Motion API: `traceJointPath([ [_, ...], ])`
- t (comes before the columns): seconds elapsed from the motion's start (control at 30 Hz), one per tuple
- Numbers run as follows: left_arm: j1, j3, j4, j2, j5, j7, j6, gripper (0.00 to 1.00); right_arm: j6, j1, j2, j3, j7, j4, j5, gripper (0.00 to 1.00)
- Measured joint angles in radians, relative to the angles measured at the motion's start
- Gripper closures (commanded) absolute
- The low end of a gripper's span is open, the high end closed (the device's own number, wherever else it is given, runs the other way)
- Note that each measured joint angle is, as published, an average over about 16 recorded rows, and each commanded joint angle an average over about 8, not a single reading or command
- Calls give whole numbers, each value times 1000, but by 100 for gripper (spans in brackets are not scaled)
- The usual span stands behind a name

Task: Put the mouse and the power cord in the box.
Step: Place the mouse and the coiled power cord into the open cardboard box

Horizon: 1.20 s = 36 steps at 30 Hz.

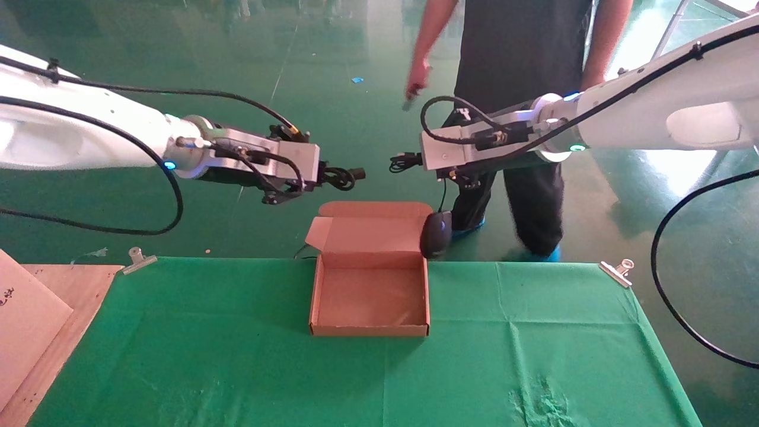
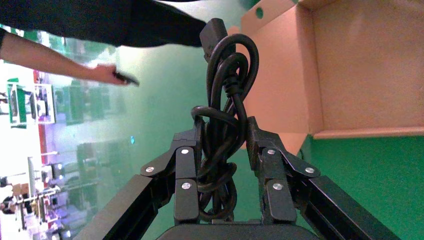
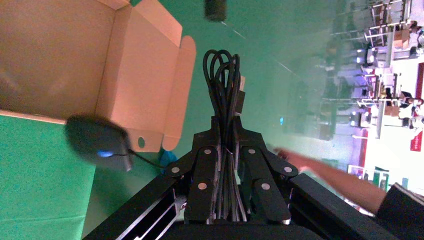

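Overhead, left gripper (image 1: 332,176) upper left of centre, jaws clamped on power cord (image 2: 222,125). Right gripper (image 1: 415,160) upper right of centre, jaws pinching mouse's thin cable loops (image 3: 222,100); mouse (image 1: 436,234) dangles at far right corner of box (image 1: 369,296). Box open on green tablecloth (image 1: 533,344), lid up. Glossy green floor (image 1: 296,59), person (image 1: 516,89) standing behind.
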Motion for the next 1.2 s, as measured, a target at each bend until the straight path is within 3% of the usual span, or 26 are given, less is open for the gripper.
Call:
traceJointPath([
  [0.23, 108, -20, -66, 9, -60, 87, -66, 100, -63, 29, 13, -13, 5, -11, 14, 100],
  [0.53, 342, -44, -213, 19, -224, 296, -235, 100, -188, 69, 36, -13, -22, -56, 34, 100],
  [0.83, 511, 8, -297, 22, -384, 452, -359, 100, -274, 75, 48, -7, -66, -99, 50, 100],
  [0.87, 521, 19, -300, 22, -396, 461, -368, 97, -279, 74, 48, -7, -71, -103, 51, 100],
  [0.9, 529, 30, -301, 22, -407, 467, -377, 86, -282, 72, 48, -7, -76, -107, 51, 100],
  [1.13, 549, 103, -304, 20, -474, 483, -425, 2, -283, 60, 47, -6, -102, -131, 53, 100],
  [1.2, 548, 121, -303, 20, -490, 484, -437, 0, -278, 57, 47, -6, -107, -137, 54, 100],
])
